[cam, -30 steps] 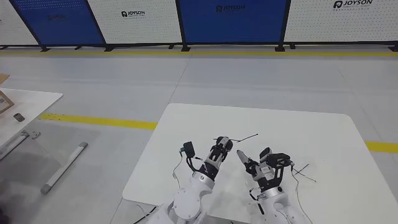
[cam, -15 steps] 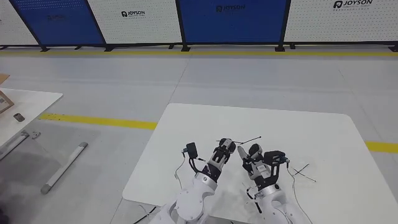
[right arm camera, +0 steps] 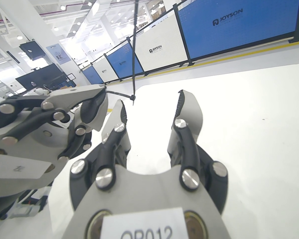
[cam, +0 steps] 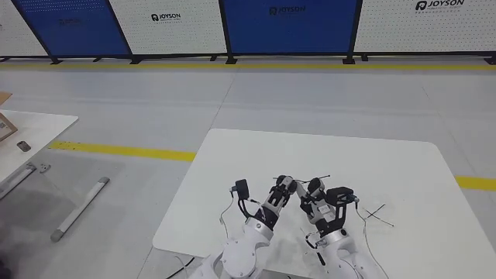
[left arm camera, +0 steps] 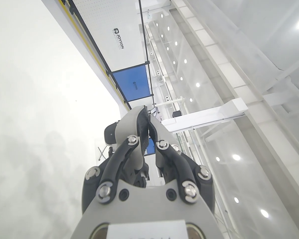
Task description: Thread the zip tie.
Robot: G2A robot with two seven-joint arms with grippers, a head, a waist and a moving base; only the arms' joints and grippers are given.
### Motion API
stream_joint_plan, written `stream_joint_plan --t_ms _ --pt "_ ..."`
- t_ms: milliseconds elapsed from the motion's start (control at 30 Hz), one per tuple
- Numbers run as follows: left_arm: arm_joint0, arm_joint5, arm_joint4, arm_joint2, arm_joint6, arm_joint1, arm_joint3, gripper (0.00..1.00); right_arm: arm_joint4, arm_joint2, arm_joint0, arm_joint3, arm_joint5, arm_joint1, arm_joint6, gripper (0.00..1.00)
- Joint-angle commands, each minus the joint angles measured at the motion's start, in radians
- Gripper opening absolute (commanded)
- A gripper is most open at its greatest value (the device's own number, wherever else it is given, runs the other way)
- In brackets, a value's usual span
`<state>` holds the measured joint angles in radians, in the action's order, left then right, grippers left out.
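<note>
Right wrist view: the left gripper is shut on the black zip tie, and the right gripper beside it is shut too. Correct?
Not quite. The right gripper is open, not shut: the right wrist view shows it spread wide, holding nothing. The left gripper is indeed shut on the black zip tie, beside it.

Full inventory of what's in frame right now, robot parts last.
zip ties: 2, black, held up above the table
spare zip ties: seemingly 2, black, crossed on the table on the right arm's side
table: 1, white, under both arms
second table: 1, white, at the top view's left edge
partition panels: several, blue and white, along the back
left gripper: jaws shut on a zip tie
right gripper: jaws open, empty, close beside the left gripper
</note>
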<state>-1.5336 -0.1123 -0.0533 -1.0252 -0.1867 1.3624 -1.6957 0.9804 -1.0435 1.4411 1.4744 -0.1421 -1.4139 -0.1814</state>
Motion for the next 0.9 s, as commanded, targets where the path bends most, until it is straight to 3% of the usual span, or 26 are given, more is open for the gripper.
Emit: stream_joint_plan --t_ms 0,167,500,700,867 --pt "0.000 0.000 0.001 0.000 0.001 0.000 0.001 0.00 0.001 0.000 0.001 0.001 0.001 0.000 -0.001 0.24" --pt "-0.001 0.001 0.005 0.002 0.003 0.001 0.004 0.00 0.006 0.002 -0.001 0.001 0.006 -0.001 0.000 0.15" --pt "0.004 -0.004 0.034 0.011 -0.033 0.006 0.017 0.00 0.027 0.008 -0.004 -0.005 0.008 -0.002 -0.003 0.18" --pt "0.007 -0.006 0.044 0.014 -0.046 0.009 0.026 0.00 0.045 0.011 -0.002 -0.003 0.013 -0.002 -0.008 0.12" --pt "0.013 -0.004 0.051 0.017 -0.057 0.011 0.036 0.00 0.052 0.013 0.000 0.001 0.013 -0.002 -0.005 0.14"
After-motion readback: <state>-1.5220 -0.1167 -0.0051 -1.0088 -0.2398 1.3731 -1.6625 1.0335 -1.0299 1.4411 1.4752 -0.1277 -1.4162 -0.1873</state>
